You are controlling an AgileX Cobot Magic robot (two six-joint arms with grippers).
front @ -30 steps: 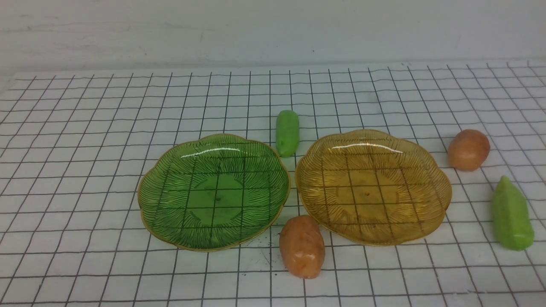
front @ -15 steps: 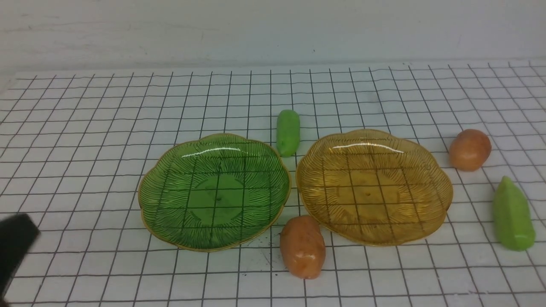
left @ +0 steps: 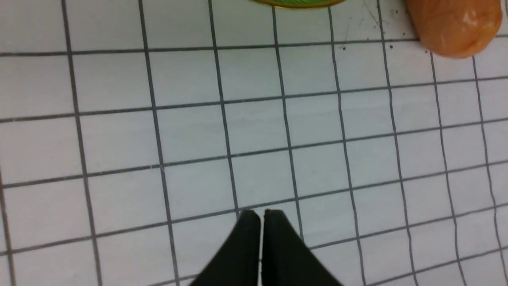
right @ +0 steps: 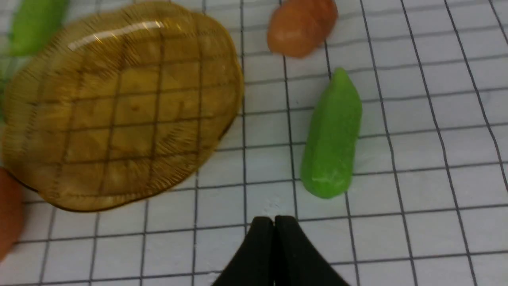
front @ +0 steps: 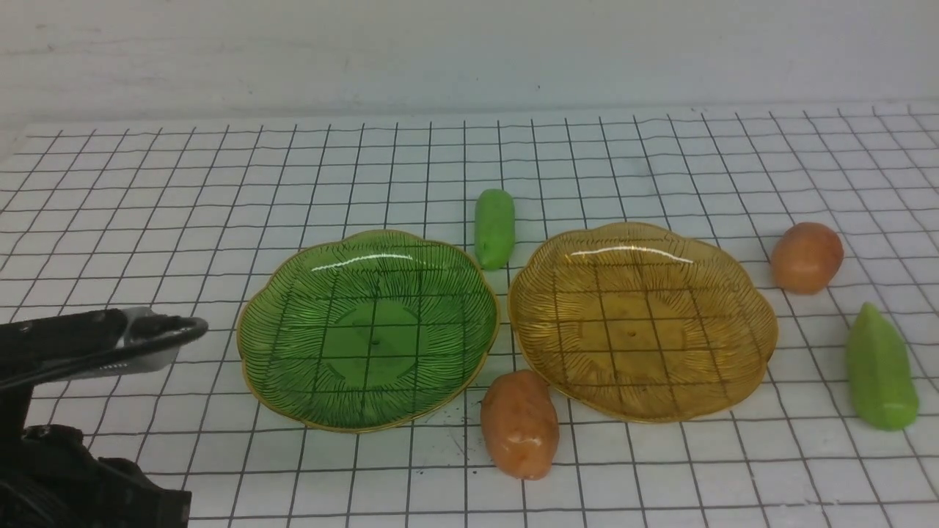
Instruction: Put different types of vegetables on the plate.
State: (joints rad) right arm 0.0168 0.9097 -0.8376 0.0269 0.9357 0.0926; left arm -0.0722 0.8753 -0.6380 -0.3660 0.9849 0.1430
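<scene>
Left hand [front: 198, 328] moved in, closed; front potato [front: 519, 424] well off to rt.

Bright, even overhead light, faint shadows; white glare streaks on upper inner rims of green plate [front: 367, 330] and amber plate [front: 638, 326]; right wrist view blurred.

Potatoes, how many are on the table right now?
2. The near potato lies at the front, between the green plate and amber plate; the far potato sits right of the amber plate. Nothing seems to hide more.
</scene>
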